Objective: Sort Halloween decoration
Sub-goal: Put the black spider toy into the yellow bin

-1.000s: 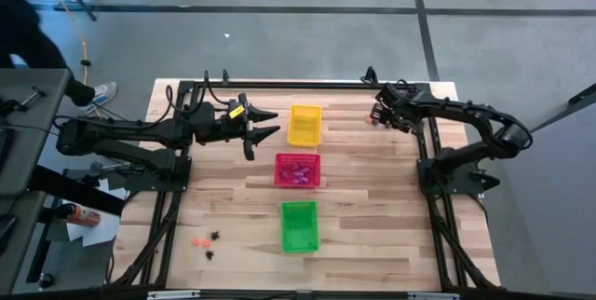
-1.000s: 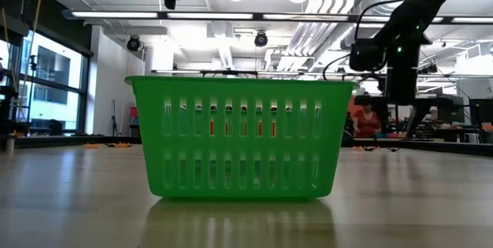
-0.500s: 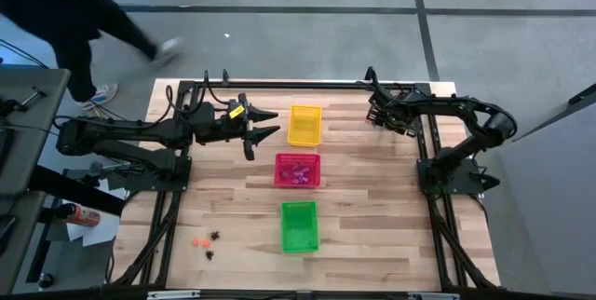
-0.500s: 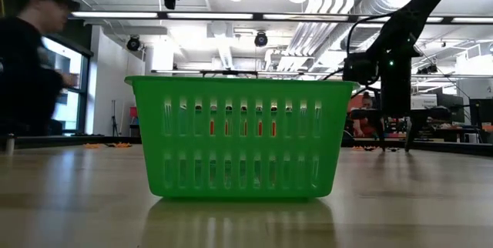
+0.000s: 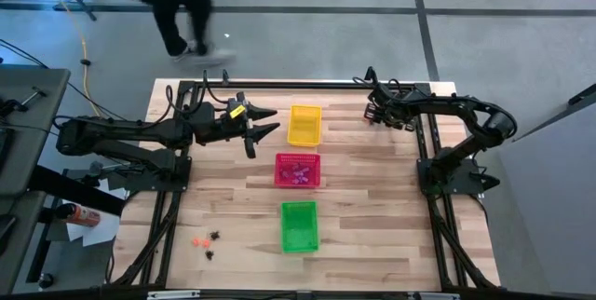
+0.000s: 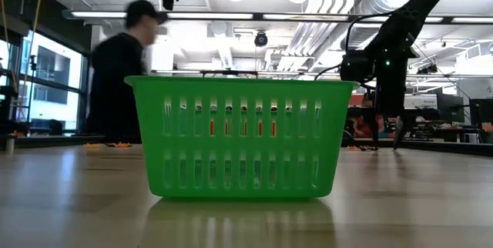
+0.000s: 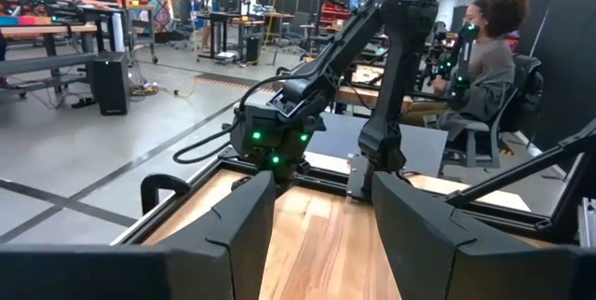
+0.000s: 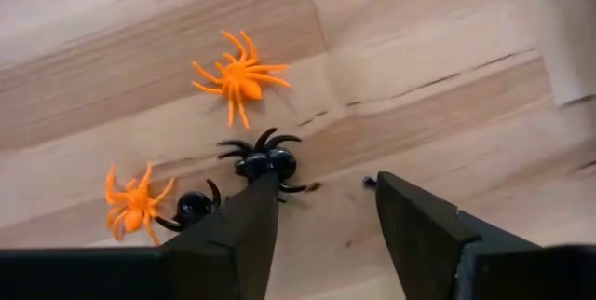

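My right gripper (image 8: 321,193) is open and points down over the table's far right corner (image 5: 372,112). Below it lie two orange spiders (image 8: 240,76) (image 8: 133,205) and two black spiders (image 8: 267,162) (image 8: 193,207) on the wood. One finger stands at the nearer black spider, the other apart on bare wood. My left gripper (image 5: 265,123) (image 7: 321,216) is open and held high, left of the yellow basket (image 5: 304,125). Purple-pink trinkets lie in the red basket (image 5: 297,156). A few more trinkets (image 5: 207,242) lie near the table's near left. My right gripper comes from above, pointing down. The tip of one finger (image 8: 261,197) stands right at the rear of a black spider (image 8: 279,165) that lies on the table. I cannot tell whether it touches the spider.
The green basket (image 5: 299,225) (image 6: 243,136) stands nearest the near edge, in line with the red and yellow ones down the table's middle. A black frame (image 5: 279,84) runs along the far edge. A person (image 6: 115,71) walks behind the table.
My right gripper has come down toward the table at the far right corner and shifted slightly toward the left edge, staying open. A person has walked along behind the far edge, from left toward the middle.
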### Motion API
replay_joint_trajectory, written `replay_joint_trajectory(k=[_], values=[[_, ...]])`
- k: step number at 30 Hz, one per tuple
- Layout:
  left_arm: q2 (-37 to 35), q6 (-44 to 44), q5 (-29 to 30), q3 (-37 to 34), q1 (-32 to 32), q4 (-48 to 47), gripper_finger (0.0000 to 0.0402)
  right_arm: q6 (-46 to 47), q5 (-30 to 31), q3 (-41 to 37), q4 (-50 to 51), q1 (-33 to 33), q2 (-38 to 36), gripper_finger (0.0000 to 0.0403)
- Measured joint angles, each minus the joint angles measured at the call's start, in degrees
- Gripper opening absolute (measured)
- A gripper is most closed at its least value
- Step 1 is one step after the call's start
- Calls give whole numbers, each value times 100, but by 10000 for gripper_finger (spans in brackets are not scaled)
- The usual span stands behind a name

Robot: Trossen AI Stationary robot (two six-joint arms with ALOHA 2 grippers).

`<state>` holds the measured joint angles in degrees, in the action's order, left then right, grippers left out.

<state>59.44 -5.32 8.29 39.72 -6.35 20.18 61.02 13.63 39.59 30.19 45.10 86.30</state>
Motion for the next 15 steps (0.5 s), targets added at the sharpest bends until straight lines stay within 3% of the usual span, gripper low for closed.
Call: replay_joint_trajectory(k=[5, 15], values=[[0, -45, -1, 0, 0, 2, 172, 46, -41, -2, -375, -2, 0, 148], [0, -59, 0, 0, 0, 2, 172, 126, 2, -2, -483, 4, 0, 147]])
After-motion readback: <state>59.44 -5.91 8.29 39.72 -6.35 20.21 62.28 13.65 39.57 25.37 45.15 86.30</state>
